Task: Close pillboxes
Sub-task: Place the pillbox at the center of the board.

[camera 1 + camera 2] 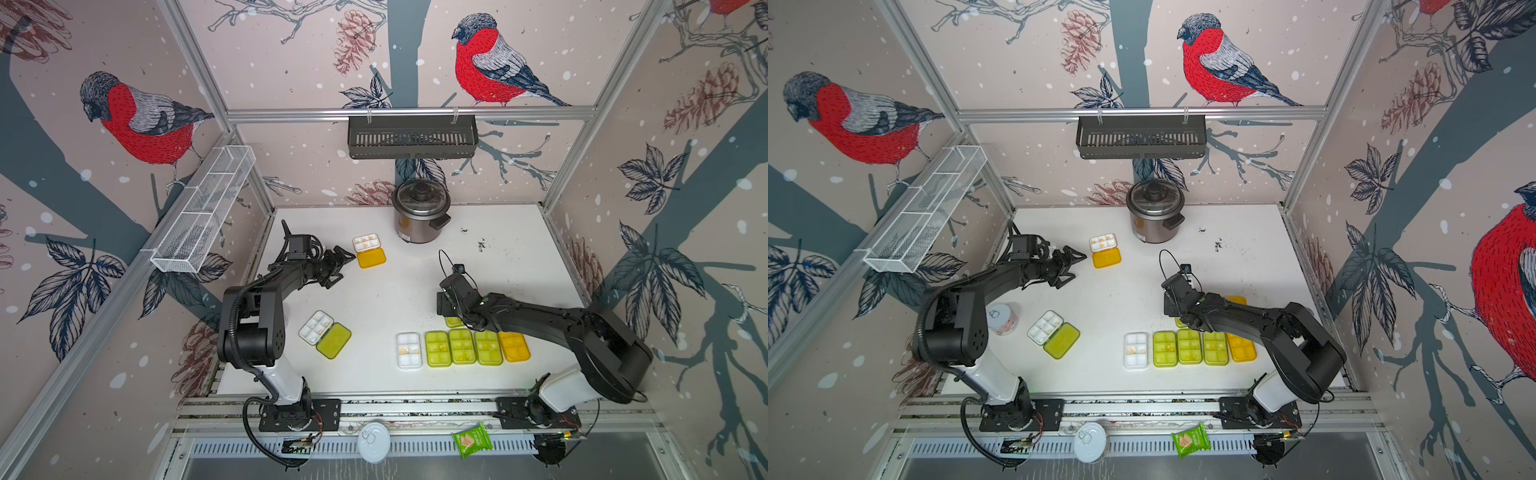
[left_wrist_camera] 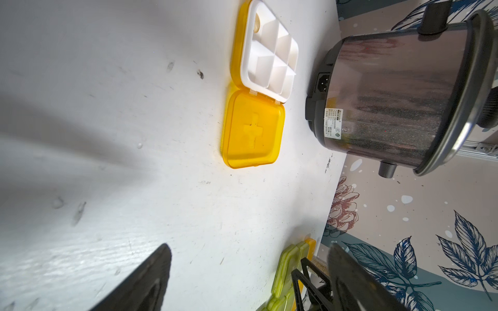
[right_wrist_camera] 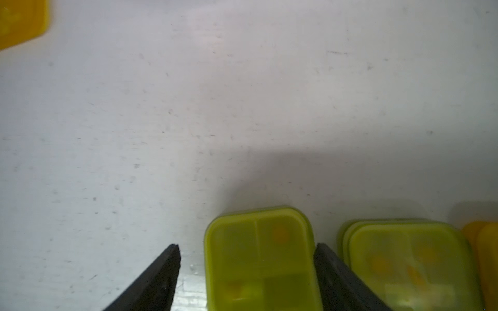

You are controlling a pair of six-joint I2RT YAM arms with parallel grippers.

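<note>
A round white can lid [image 1: 374,442] and a green snack packet [image 1: 471,440] are seen nearest, in front of the aluminium rail [image 1: 415,405] that carries the arm bases. Beyond it, a white, scuffed surface [image 1: 395,291] is enclosed by walls [image 1: 540,62] papered with red-breasted birds. A white wire basket [image 1: 208,208] and a black basket [image 1: 411,137] are hung high on them.

The right gripper [image 3: 247,245] is lowered over a closed lime-green pillbox [image 3: 260,258]. Its jaws are parted around the box: one fingertip [image 3: 323,255] is at the box's edge and the other is clear of it, so nothing is clamped. The left gripper [image 1: 344,270] is held above the surface with its jaws spread wide and empty.

A row of closed pillboxes [image 1: 462,346] is laid just nearer than the right gripper: one clear-lidded, three lime-green, one orange. Yellow pills are visible through the lids. A second lime-green pillbox [image 3: 409,264] is seen just beside the right gripper's fingertip.

An open lime-green pillbox [image 1: 325,333] lies well back from the left gripper, toward its arm's base, with a few pills in its white tray. An open orange pillbox [image 1: 369,250] lies just ahead of the left gripper's fingertips, untouched, with pills in several compartments. A lidded cooker [image 1: 420,216] stands beyond it.
</note>
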